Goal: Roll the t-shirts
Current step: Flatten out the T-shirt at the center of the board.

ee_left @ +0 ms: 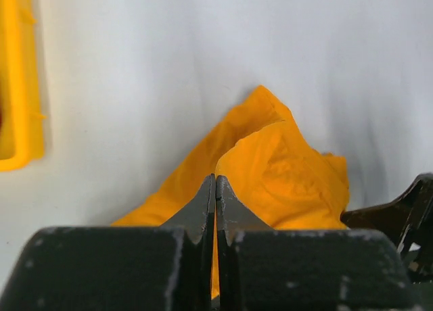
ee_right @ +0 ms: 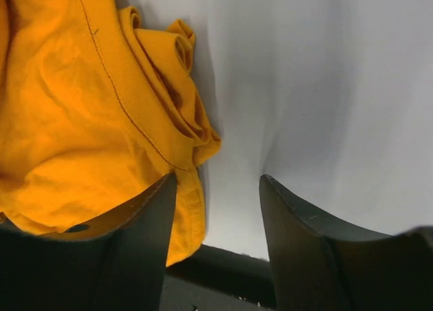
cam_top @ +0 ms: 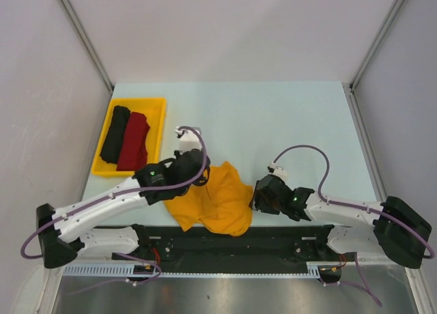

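The mustard t-shirt [cam_top: 217, 201] lies bunched at the table's near edge between my two grippers. My left gripper [cam_top: 193, 174] is at its upper left edge. In the left wrist view the left gripper [ee_left: 216, 179] is shut, with a sliver of mustard t-shirt [ee_left: 284, 169] cloth between the jaws. My right gripper [cam_top: 257, 194] is at the shirt's right edge. In the right wrist view the right gripper [ee_right: 218, 179] is open, its left finger over the t-shirt [ee_right: 74, 115] and the hem between the jaws. The black roll [cam_top: 115, 133] and the dark red roll [cam_top: 134, 142] lie in the tray.
The bright yellow plastic tray [cam_top: 136, 100] stands at the back left, and its edge shows in the left wrist view [ee_left: 20, 88]. A black mounting strip [cam_top: 287, 240] runs along the near table edge. Grey walls close in both sides.
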Tool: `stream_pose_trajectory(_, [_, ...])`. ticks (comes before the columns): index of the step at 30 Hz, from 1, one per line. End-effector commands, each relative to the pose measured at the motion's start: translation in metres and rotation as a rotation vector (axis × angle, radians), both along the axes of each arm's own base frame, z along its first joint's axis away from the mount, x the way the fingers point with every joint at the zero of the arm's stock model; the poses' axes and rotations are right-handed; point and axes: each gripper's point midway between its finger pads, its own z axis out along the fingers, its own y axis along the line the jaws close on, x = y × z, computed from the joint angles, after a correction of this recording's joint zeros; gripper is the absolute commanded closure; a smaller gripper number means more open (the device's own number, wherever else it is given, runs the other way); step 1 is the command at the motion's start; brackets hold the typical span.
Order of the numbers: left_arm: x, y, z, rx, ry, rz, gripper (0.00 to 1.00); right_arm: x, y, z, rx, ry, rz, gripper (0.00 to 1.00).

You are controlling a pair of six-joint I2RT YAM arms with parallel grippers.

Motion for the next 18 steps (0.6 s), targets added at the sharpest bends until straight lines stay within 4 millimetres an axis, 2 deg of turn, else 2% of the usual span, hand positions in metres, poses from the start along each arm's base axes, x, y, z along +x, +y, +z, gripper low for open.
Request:
stream_pose_trajectory(1, [0.006,0.032,0.015,0.014,-0.038,0.042,1.00,0.013,0.032,0.014,0.091,-0.051,-0.006,0.46])
stream_pose_trajectory(2, [0.007,0.034,0.017,0.014,-0.040,0.045,1.00,0.014,0.031,0.014,0.085,-0.051,-0.010,0.48])
stream_pose_trajectory(3, [0.009,0.036,0.023,0.011,-0.050,0.044,1.00,0.015,0.029,0.013,0.070,-0.054,-0.018,0.57])
stream_pose_trajectory(5, [0.014,0.040,0.029,0.007,-0.064,0.058,1.00,0.022,0.029,0.021,0.078,-0.076,-0.024,0.67])
stream_pose_trajectory(8, [0.023,0.047,0.049,-0.005,-0.103,0.078,1.00,0.034,0.038,0.044,0.141,-0.121,-0.002,0.93])
stream_pose_trajectory(9, [0.027,0.049,0.061,-0.012,-0.126,0.078,1.00,0.038,0.037,0.049,0.141,-0.130,-0.006,1.00])
stream_pose_trajectory(11, [0.034,0.056,0.078,-0.025,-0.160,0.094,1.00,0.053,0.036,0.070,0.144,-0.175,-0.022,1.00])
stream_pose_trajectory(12, [0.037,0.058,0.094,-0.032,-0.187,0.092,1.00,0.058,0.027,0.074,0.104,-0.190,-0.030,1.00])
stream_pose_trajectory(14, [0.043,0.063,0.111,-0.039,-0.223,0.102,1.00,0.072,0.017,0.097,0.111,-0.237,-0.056,1.00])
stream_pose_trajectory(15, [0.046,0.065,0.126,-0.040,-0.248,0.102,1.00,0.087,0.005,0.114,0.098,-0.272,-0.084,1.00])
stream_pose_trajectory(17, [0.050,0.071,0.141,-0.038,-0.275,0.121,1.00,0.102,-0.013,0.140,0.098,-0.329,-0.122,1.00])
stream_pose_trajectory(18, [0.053,0.075,0.158,-0.046,-0.306,0.133,1.00,0.117,-0.031,0.159,0.090,-0.363,-0.179,1.00])
